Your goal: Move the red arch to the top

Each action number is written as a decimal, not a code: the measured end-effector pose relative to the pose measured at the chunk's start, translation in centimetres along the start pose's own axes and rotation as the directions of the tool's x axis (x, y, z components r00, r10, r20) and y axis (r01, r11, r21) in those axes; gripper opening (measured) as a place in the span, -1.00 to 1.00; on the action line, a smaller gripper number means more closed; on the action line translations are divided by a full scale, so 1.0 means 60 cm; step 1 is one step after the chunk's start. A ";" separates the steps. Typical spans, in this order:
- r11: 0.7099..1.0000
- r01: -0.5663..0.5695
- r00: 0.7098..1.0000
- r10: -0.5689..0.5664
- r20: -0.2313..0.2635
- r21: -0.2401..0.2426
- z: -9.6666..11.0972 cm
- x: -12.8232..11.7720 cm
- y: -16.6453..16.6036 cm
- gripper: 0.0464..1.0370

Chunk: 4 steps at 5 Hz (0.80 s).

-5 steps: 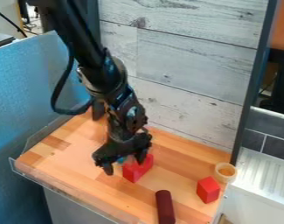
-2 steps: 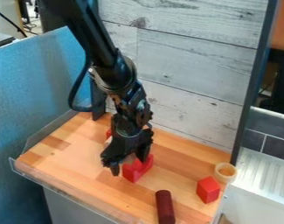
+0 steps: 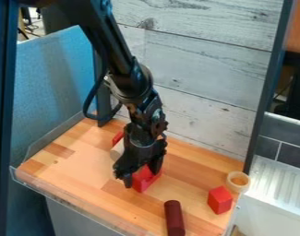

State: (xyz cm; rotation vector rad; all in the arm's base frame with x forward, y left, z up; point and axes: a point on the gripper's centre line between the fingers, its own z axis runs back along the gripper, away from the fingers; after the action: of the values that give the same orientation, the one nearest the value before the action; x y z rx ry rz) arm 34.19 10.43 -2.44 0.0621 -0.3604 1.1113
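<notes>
A red piece [image 3: 117, 138] and a pale cylinder [image 3: 117, 150] lie just behind my gripper [image 3: 141, 178], partly hidden by it. My fingers stand apart, low over the wooden surface [image 3: 84, 161], with the red arch [image 3: 146, 180] showing between them, though I cannot tell whether they touch it. To the right of my gripper come a dark red cylinder [image 3: 174, 217], nearer the camera, then a red block [image 3: 219, 200] and a small round cup [image 3: 238, 181], just beside each other.

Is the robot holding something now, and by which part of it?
This cannot be told: the gripper is down at the red arch, but a hold cannot be confirmed.
</notes>
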 end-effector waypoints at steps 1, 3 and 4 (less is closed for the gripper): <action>0.999 0.004 1.000 -0.003 -0.014 0.036 -0.004 -0.002 0.006 0.25; 0.995 0.097 0.995 -0.096 -0.024 0.016 -0.005 -0.010 0.007 -0.75; 0.984 0.177 0.984 -0.177 -0.018 -0.006 0.001 -0.020 0.005 -0.78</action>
State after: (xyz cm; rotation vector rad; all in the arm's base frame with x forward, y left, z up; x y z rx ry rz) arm 33.44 9.52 -2.78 0.0783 -0.3340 0.9345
